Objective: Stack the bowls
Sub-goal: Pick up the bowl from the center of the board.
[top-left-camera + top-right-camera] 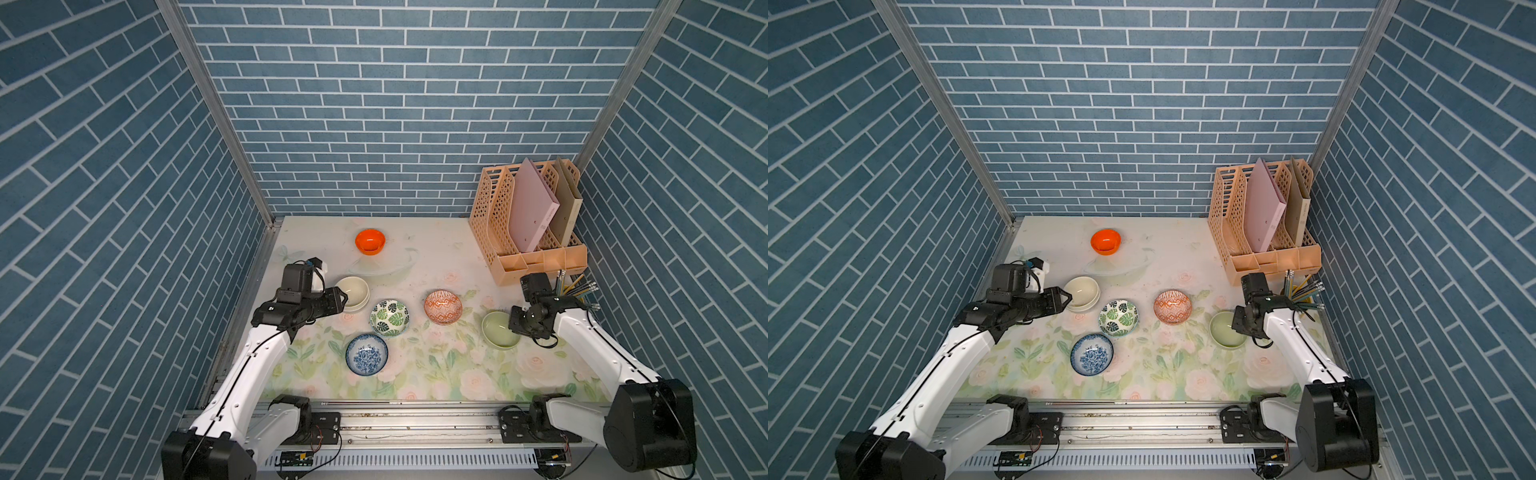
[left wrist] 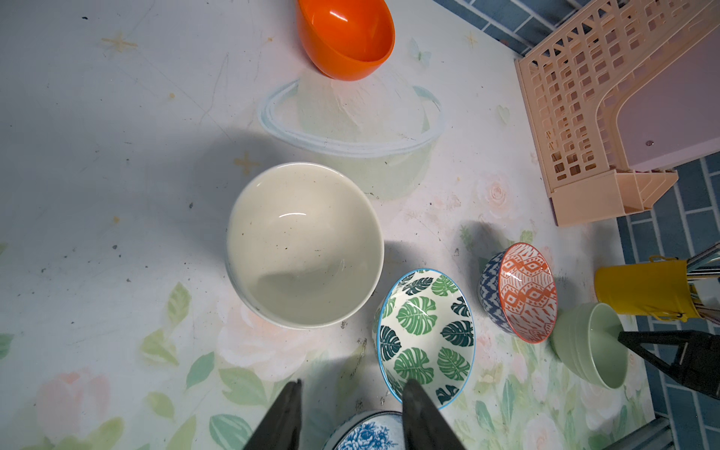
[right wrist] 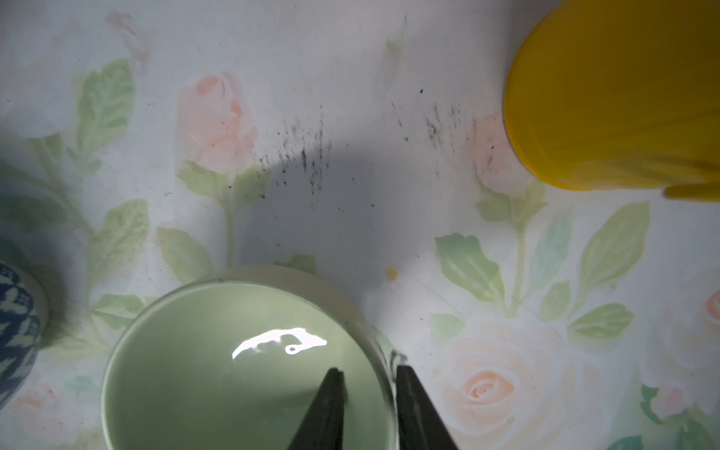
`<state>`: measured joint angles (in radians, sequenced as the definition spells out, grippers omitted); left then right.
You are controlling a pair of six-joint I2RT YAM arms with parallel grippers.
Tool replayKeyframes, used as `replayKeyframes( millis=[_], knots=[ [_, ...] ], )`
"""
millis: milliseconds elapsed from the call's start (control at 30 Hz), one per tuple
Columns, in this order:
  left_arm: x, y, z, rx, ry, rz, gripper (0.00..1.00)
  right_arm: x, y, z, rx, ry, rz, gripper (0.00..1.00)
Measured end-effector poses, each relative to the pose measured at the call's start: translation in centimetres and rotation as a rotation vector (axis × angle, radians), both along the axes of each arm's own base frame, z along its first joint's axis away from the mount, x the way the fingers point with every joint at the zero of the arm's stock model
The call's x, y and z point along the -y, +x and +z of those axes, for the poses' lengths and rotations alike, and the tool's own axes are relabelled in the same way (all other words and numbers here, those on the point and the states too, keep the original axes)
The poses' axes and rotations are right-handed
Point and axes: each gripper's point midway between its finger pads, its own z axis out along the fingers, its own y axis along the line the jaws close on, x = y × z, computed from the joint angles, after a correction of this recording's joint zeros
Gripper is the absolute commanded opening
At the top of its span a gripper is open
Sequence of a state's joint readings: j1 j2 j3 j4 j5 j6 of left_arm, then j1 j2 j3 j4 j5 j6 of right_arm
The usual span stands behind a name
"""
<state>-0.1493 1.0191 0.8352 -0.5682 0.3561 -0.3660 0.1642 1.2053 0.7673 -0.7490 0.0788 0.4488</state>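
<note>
At three o'clock the right gripper [image 3: 368, 369] straddles the rim of the glossy pale green ceramic bowl [image 3: 218, 370] for pickup, whether clamped I cannot tell; next: firm pinch, level lift.

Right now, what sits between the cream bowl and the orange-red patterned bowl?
The green-leaf print bowl, slightly forward of a straight line between them; both top views show it.
</note>
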Motion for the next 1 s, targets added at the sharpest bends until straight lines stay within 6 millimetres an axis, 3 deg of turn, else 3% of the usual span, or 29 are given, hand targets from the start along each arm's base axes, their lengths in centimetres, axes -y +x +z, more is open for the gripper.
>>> replayKeyframes(
  millis=[600, 733, 1000],
  knots=[
    [-0.31, -0.09, -0.01, 0.012, 0.014, 0.013, 0.47, -0.26, -0.19, -0.71, -0.032, 0.014, 0.004, 0.12],
    [-0.24, -0.12, -0.01, 0.012, 0.014, 0.01, 0.47, -0.53, -0.12, -0.67, -0.029, 0.029, 0.008, 0.01],
    [-0.2, -0.25, -0.12, 0.005, 0.014, 0.009, 0.47, -0.84, -0.05, -0.52, -0.024, 0.045, 0.016, 0.0]
  ],
)
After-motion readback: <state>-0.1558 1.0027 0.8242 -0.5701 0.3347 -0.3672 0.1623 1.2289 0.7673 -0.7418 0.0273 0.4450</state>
